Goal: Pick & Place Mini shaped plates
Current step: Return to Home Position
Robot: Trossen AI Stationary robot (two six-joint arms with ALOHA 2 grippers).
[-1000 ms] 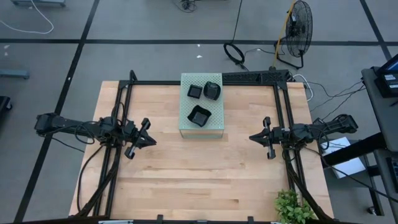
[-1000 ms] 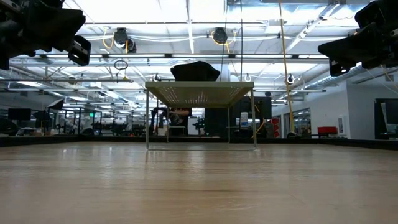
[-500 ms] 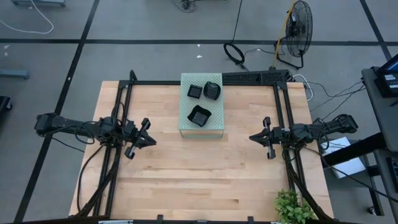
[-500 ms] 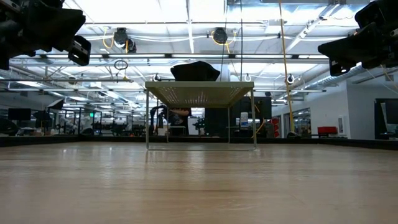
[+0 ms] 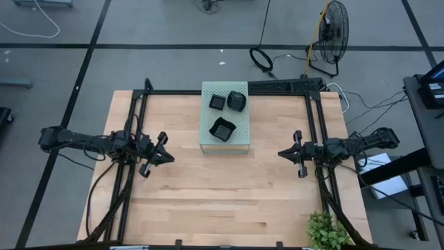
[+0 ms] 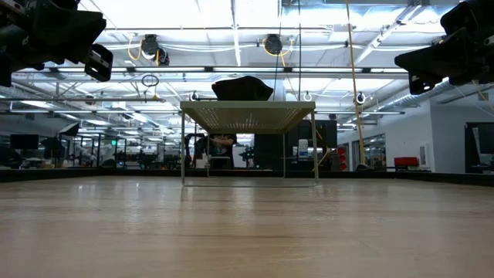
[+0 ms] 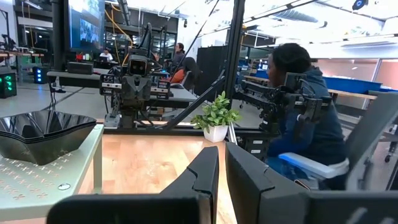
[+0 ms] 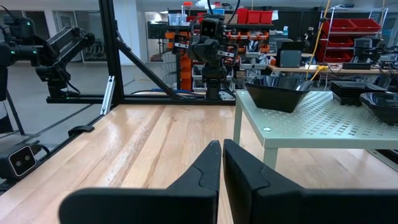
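Left gripper centre left, right gripper centre right, both over the surface, fingers pressed together, holding nothing. Mini shaped plates in three stacks on pale green shelf, upper centre.

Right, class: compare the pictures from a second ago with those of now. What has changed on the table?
Nothing visibly changed. The left gripper and right gripper stay shut and empty, out to either side, and the black plates sit as before on the pale green shelf.
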